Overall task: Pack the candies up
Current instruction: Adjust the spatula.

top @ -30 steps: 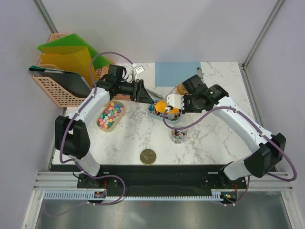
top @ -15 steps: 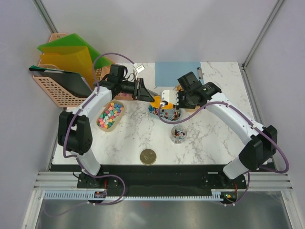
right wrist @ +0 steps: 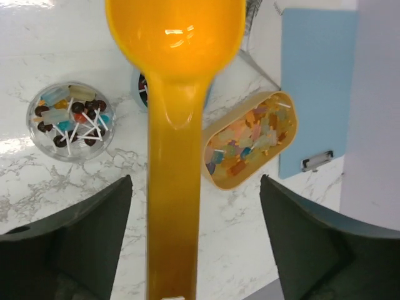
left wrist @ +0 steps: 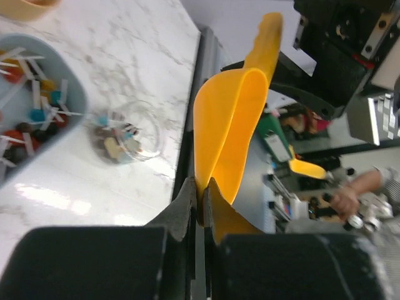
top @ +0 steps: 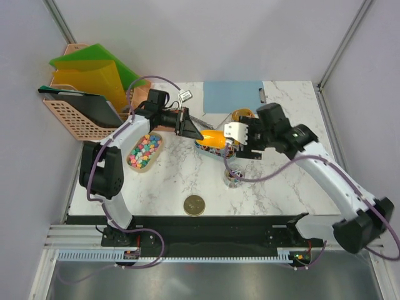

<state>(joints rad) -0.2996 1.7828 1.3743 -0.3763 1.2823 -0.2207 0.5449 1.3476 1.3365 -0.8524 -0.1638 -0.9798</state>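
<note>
Scoop handover, by the look of it, above a marble surface point(top: 169, 181): grips the long orange scoop point(top: 214, 137) by the rim of its bowl with the jaws of the left arm point(top: 125, 134), pinched shut on the thin plastic, and straddles the handle with the jaws of the right arm point(top: 325, 169), spread wide on either side and apparently clear of it. Finds the candies point(top: 144, 152) in four places: pastel bits heaped in a tan oval tray point(top: 130, 164) on the left; stick-mounted and wrapped pieces in a blue-grey dish point(left wrist: 78, 87) directly under the scoop; a small helping in a clear round jar point(right wrist: 30, 122) just nearer and to the right; mixed bits in a second tan tray point(right wrist: 206, 147) on the far side, beside a blue clipboard point(top: 232, 97). Judged a change of hands on the tool ahead of scooping, with packing barely begun. Calls next for drawing the right arm away along the handle without knocking it, then closing the right jaws on the handle as the left lets go, a delicate matter on so thin a pinch, liable to twist. Shows no candy in the scoop's bowl from the right wrist. Hides most of the blue-grey dish under scoop and jaws from above, cuts off the handle's end at the wrist, and leaves the jar's contents too small to sort by kind.
</note>
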